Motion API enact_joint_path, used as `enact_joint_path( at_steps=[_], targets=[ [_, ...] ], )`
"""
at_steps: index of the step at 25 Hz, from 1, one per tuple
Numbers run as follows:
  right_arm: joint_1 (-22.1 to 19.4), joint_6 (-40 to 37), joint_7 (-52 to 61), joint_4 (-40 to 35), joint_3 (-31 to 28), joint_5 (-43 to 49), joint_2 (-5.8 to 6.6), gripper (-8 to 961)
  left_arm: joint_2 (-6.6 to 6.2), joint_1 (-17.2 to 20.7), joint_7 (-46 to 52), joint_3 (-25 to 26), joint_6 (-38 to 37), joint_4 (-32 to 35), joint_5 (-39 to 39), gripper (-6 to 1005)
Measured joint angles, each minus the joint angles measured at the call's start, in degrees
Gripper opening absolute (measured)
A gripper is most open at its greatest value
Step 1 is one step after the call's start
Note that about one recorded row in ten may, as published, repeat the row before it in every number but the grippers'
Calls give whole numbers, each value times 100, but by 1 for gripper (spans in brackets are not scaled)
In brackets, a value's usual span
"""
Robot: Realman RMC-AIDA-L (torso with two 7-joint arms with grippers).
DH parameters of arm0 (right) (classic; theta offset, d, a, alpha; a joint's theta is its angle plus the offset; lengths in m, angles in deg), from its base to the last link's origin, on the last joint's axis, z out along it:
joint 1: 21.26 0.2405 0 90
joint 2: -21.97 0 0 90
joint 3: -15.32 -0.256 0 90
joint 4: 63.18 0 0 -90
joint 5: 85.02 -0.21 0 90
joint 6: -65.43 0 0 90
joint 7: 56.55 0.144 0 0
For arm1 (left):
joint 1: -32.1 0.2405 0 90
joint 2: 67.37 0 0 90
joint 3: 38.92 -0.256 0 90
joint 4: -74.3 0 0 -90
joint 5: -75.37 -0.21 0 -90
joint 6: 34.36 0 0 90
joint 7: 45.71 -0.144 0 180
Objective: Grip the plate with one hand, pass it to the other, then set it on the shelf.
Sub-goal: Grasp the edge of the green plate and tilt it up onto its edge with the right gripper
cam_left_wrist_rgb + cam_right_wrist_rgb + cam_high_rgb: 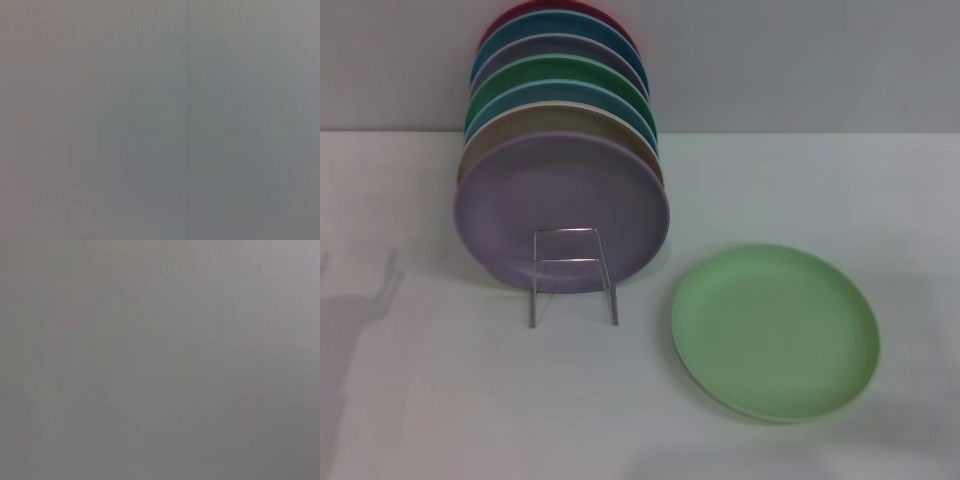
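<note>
The light mint-green plate [775, 332] lies flat on the white table, right of centre in the head view. The shelf, a thin silver wire rack [573, 275], stands to its left with its small front loop facing me. Several plates stand upright in it. The lilac plate [562, 205] is at the front, and tan, blue, darker green and red ones stand behind it. Neither gripper shows in the head view. Both wrist views show only a plain grey surface.
The white table [440, 400] reaches back to a grey wall [800, 60]. Faint shadows fall on the table at the far left.
</note>
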Motion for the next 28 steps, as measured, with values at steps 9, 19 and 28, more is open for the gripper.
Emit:
enact_joint_path(
  at_steps=[9,19,28],
  targets=[
    [0,0,-21,-21,0,2,-12,681,0,1,10,0,8,0,-14,859],
    [-10,1,-801,209,0,-13,-42,681,0,9,11,0,9,-7,-18,859],
    [-120,980,-743,1181,-49,-25,28,680,0,12,11,0,8,-9,-20,858]
  ],
)
